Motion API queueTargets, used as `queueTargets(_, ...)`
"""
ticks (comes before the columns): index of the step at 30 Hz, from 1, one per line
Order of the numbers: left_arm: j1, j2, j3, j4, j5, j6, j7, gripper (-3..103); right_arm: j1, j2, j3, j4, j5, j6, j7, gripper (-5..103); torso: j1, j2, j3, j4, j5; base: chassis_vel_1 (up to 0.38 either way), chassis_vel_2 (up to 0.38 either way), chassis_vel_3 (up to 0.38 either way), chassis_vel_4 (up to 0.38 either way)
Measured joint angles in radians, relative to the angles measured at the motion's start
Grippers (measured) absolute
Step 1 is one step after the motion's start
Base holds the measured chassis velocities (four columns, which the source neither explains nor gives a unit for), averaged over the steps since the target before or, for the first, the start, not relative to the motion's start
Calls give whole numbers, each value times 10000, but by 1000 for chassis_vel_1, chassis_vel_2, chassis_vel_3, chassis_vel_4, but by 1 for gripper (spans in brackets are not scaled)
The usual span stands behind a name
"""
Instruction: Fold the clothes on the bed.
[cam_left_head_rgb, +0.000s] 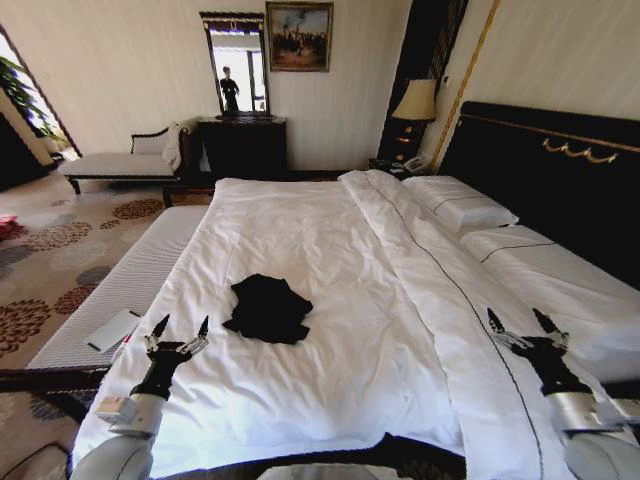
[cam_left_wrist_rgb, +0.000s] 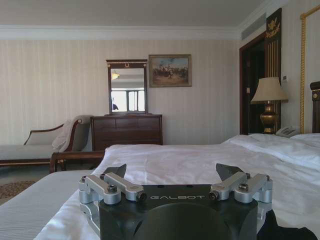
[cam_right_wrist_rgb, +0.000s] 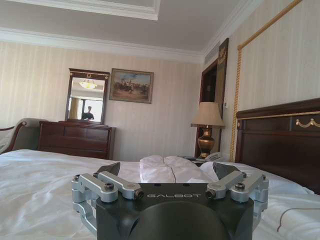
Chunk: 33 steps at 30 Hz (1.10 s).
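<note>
Head view shows you the shirt (cam_left_head_rgb: 267, 308) lying on the bed (cam_left_head_rgb: 330, 250). It is a small black heap on the white duvet (cam_left_head_rgb: 300, 380), near the foot end and a bit to the left of the middle. It is bunched up, not flat, so you cannot see the sleeves or the hem well.

Your left gripper (cam_left_head_rgb: 179, 331) hovers over the left edge of the bed, near the shirt but not touching it. Its 2 fingers are spread wide and hold nothing. In the left wrist view the same gripper (cam_left_wrist_rgb: 170, 172) has a wide gap between its fingers, and a dark bit of shirt (cam_left_wrist_rgb: 287, 232) peeks in at the corner.

Your right gripper (cam_left_head_rgb: 525, 325) hovers over the right side of the bed, well apart from the shirt. Its 2 fingers are spread wide too, with nothing in them. The right wrist view shows that gripper (cam_right_wrist_rgb: 168, 171) the same way.

The shirt looks soft, thin and light. It will likely flop and sag when you lift it. It will not break. Pinch only the black cloth at an outer edge, so you do not grab the duvet under it. I think you need to spread it flat first.
</note>
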Motion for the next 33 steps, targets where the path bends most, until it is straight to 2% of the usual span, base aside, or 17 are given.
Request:
queueTargets(11,-141,-26,6,107,-97,0,-68,100,554,224,-759,-241,-977,-160,321,100,0,0,0,-1,1,0,0,0,0)
queueTargets(23,-278,-3,80,190,-171,19,-161,100,479,528,-782,-131,-1195,-161,365,100,0,2,0,-2,2,25,17,-24,-26)
queueTargets(33,-303,-44,90,215,-184,33,-202,100,369,665,-697,-224,-1237,-80,363,100,-1,2,0,0,-3,158,150,-167,-166)
